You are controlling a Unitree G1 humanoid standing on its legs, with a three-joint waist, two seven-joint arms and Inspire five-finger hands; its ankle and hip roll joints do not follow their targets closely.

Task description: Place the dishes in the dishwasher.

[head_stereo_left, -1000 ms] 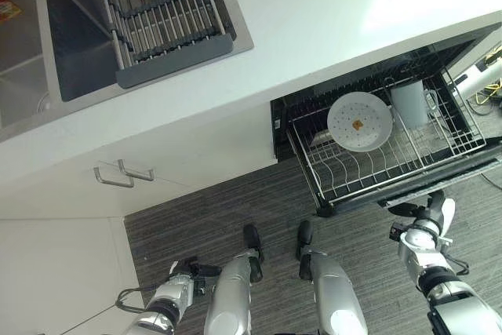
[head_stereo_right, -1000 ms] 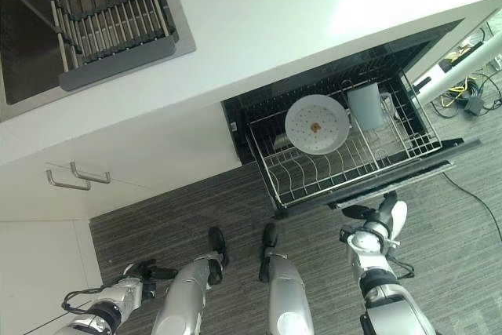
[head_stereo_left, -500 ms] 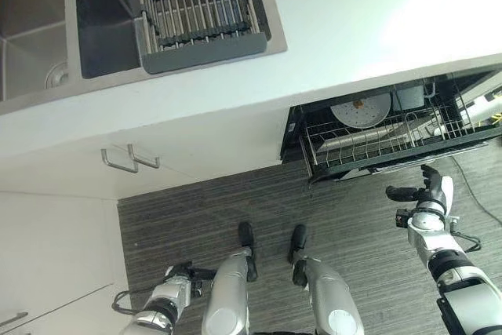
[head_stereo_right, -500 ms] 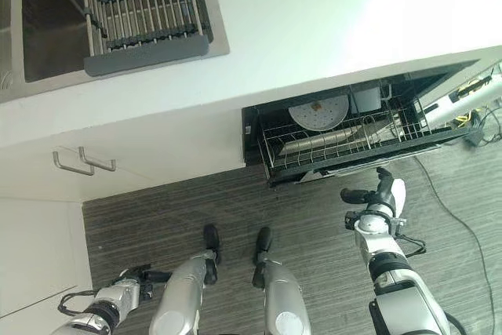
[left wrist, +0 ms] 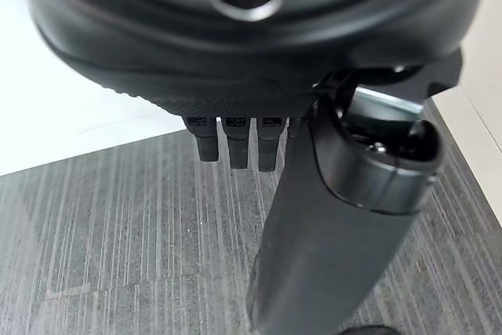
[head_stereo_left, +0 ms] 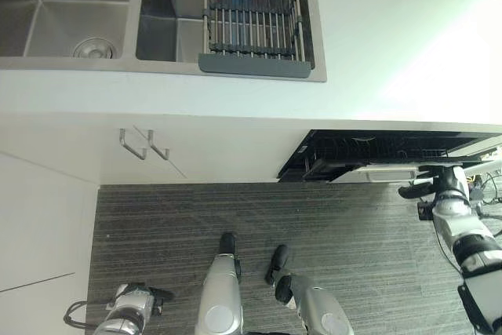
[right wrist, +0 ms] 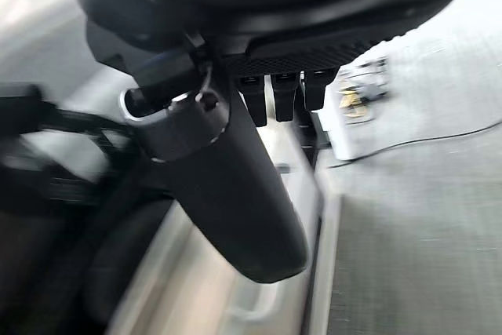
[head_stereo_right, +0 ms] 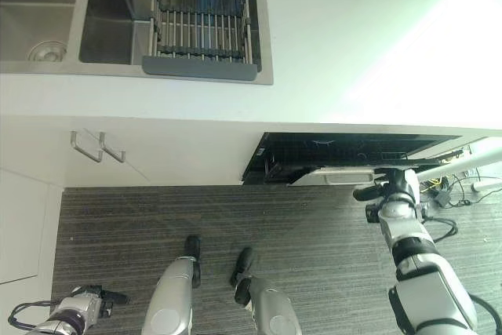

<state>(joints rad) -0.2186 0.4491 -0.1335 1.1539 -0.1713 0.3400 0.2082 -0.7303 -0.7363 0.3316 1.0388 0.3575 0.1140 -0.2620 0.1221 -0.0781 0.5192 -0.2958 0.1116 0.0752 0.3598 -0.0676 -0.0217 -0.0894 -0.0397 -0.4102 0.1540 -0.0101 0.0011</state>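
The dishwasher (head_stereo_left: 376,158) sits under the white tabletop (head_stereo_left: 235,103), to the right of the cupboard handles (head_stereo_left: 145,144). Its rack is almost all the way in; just a dark slot and the pale front edge (head_stereo_right: 337,176) stick out. No dishes can be seen from here, so they are prob. inside, hidden by the tabletop.

The right hand (head_stereo_left: 439,186) is just beside that front edge, fingers straight and relaxed, holding nothing. In the right wrist view the hand (right wrist: 235,162) points at the pale edge, thumb out to the side. It looks placed there to push the rack or door shut, b/c a flat open hand is good for pushing. Whether it touches the edge can't be told.

The left hand (head_stereo_left: 129,304) hangs low by the floor (head_stereo_left: 157,225), well apart from the dishwasher. In its wrist view the left hand (left wrist: 235,143) has straight fingers and is empty. It has no job right now.

Up top, the sink (head_stereo_left: 70,13) has a dish rack (head_stereo_left: 251,21) set over it, w/ no dishes seen on it. So the task looks nearly done; closing up is prob. what's left.
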